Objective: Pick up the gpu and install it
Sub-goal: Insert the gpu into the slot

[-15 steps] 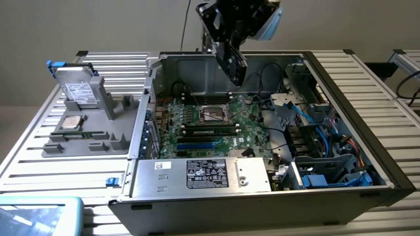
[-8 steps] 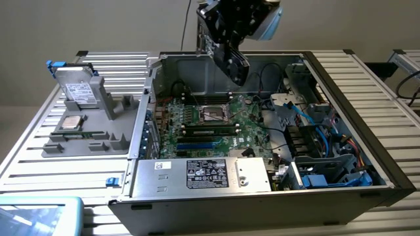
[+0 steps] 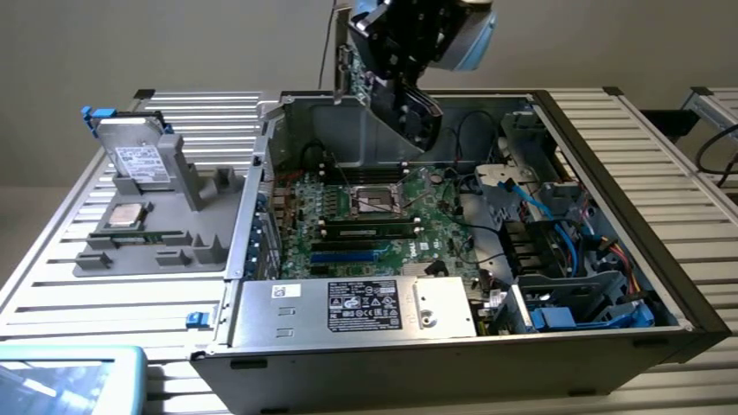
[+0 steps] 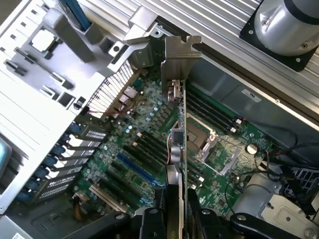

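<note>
- On the exterior view's left, a grey tray (image 3: 207,246) lies on the slatted table (image 3: 645,121) beside the computer. Its moulded slots hold parts apart and within reach: a hard drive (image 3: 138,160) standing on edge and, nearer the camera, a square chip (image 3: 124,216) lying flat.
- The computer case (image 3: 438,376) lies on its side with the panel off. This turns the green main board (image 3: 433,220) face up, so a card can come down onto it from above. A blue slot (image 3: 346,257) on the board sits empty.
- The gpu (image 3: 398,99) is in the air above the back part of the open case, well clear of the board and not seated in any slot.
- It is held on edge, probably so its connector edge can face the board.
- Its silvery bracket (image 3: 342,79) is at the exterior view's left end. From there the long axis runs to the right and slants down a little. The green face shows near the bracket and the black face lower down.
- In the wrist view the gpu (image 4: 179,124) is seen edge-on as a thin strip. The long axis runs straight away from the camera, and the bracket (image 4: 180,55) is the far end.
- The gripper (image 3: 406,52) hangs from the top of the exterior view. In the wrist view the gripper (image 4: 175,216) has its jaws closed on the near end of the card, with a black finger (image 4: 149,221) pressed to each flat face.
- On the exterior view's right, blue cables (image 3: 554,207) and drive bays fill that end of the case, away from the card.
</note>
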`<state>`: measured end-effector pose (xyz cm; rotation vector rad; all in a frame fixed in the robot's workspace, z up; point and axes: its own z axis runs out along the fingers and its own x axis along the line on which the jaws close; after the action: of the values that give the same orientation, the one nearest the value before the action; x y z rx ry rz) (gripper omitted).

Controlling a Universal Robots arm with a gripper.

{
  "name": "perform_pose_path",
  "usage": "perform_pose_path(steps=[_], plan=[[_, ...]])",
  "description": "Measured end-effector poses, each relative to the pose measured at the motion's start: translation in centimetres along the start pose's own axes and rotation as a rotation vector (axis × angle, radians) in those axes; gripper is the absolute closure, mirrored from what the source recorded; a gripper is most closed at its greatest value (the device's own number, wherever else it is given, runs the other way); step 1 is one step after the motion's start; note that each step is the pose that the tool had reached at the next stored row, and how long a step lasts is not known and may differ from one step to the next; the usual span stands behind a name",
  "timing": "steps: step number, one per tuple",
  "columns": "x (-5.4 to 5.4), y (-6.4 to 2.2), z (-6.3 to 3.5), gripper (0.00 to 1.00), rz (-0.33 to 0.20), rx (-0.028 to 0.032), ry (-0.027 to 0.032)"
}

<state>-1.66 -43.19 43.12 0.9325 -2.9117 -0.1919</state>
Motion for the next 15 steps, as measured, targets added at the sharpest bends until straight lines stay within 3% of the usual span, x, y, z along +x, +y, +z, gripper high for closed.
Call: perform_pose_path(steps=[15], plan=[[-0.01,-0.01,0.07,0.72,-0.271,0.0126,0.0358]])
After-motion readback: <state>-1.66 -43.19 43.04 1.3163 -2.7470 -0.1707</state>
